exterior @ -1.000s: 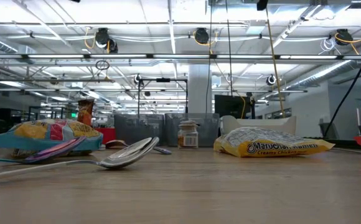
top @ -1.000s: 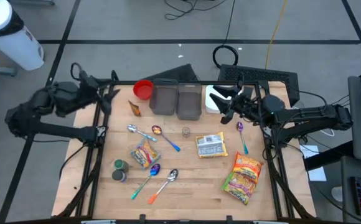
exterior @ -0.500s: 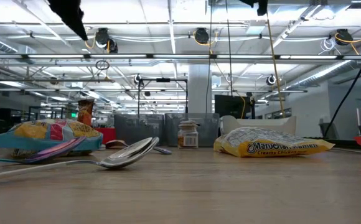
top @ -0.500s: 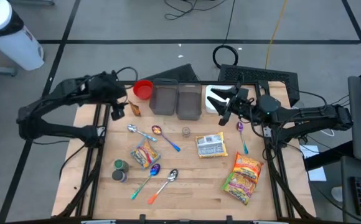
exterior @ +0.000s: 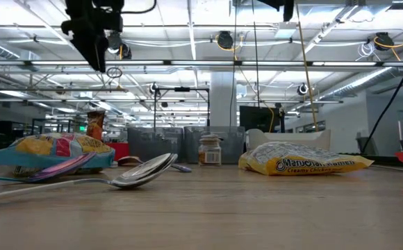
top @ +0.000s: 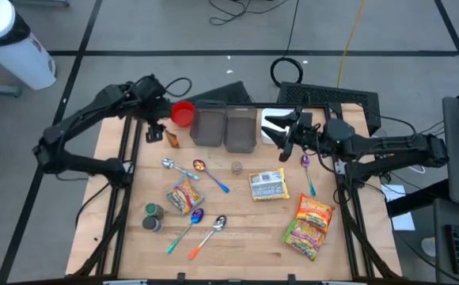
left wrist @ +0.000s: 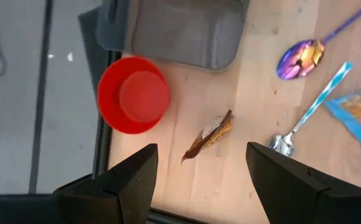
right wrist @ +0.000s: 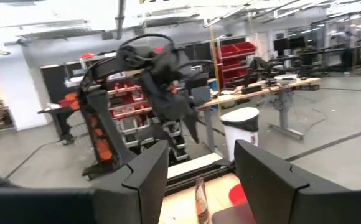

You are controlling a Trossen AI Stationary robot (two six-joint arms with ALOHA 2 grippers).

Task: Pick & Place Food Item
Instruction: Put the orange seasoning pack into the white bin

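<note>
A small brown snack packet (top: 171, 139) stands near the table's far left corner, beside a red cup (top: 182, 113). My left gripper (top: 152, 132) hangs above and just left of it, pointing steeply down. It is open, and in the left wrist view the packet (left wrist: 210, 132) shows between and beyond its fingers, with my left gripper (left wrist: 202, 183) well clear of it. My right gripper (top: 282, 141) hovers open over the far right of the table, pointing about level toward the left. In its wrist view my right gripper (right wrist: 199, 186) has nothing between its fingers.
Two grey bins (top: 224, 127) and a white dish (top: 269, 127) line the far edge. Spoons (top: 206, 172), a small jar (top: 236, 167), a colourful packet (top: 183, 196), two noodle packets (top: 267, 184) (top: 310, 226) and two cans (top: 152, 217) lie across the table.
My left gripper has moved slightly toward the right, over the far left corner. It has sunk, tipped downward and rolled, and now hangs beside the brown packet. No object has moved.
</note>
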